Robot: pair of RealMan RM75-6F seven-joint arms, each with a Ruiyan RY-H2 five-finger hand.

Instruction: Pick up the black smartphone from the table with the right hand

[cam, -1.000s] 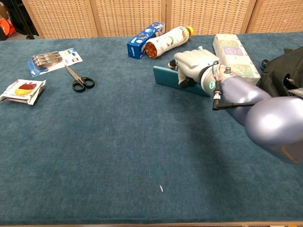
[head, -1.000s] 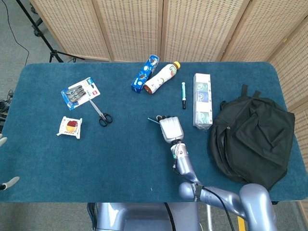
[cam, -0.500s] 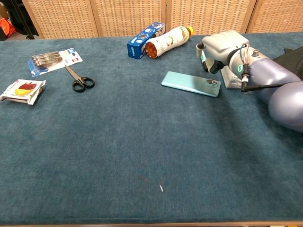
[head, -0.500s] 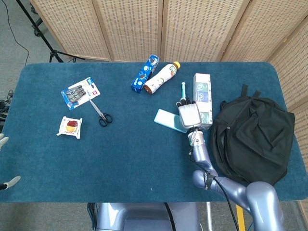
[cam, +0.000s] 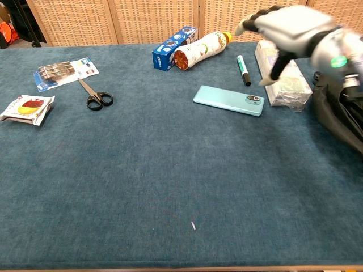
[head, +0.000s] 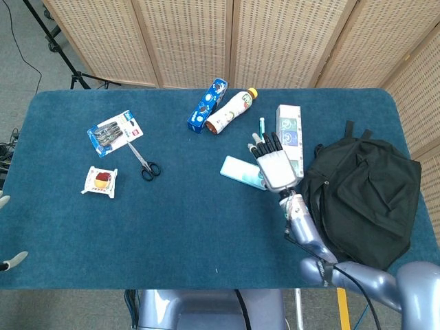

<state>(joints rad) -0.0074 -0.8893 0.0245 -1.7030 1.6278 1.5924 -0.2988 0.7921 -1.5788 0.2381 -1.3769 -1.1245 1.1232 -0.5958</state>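
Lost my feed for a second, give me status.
Right hand open, raised, holding nothing. Left hand barely visible at table edge. Smartphone flat on table, ungripped. Marker just behind it.

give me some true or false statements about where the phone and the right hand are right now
1. The right hand holds the smartphone. False: the phone lies flat on the table, and the hand is raised above it with fingers spread.
2. The phone's camera end points toward the tissue pack. True.
3. The scissors lie touching the phone. False: they are far off on the left side of the table.
4. A marker pen lies between the bottle and the tissue pack. True.
5. The black backpack sits on the table's right side. True.
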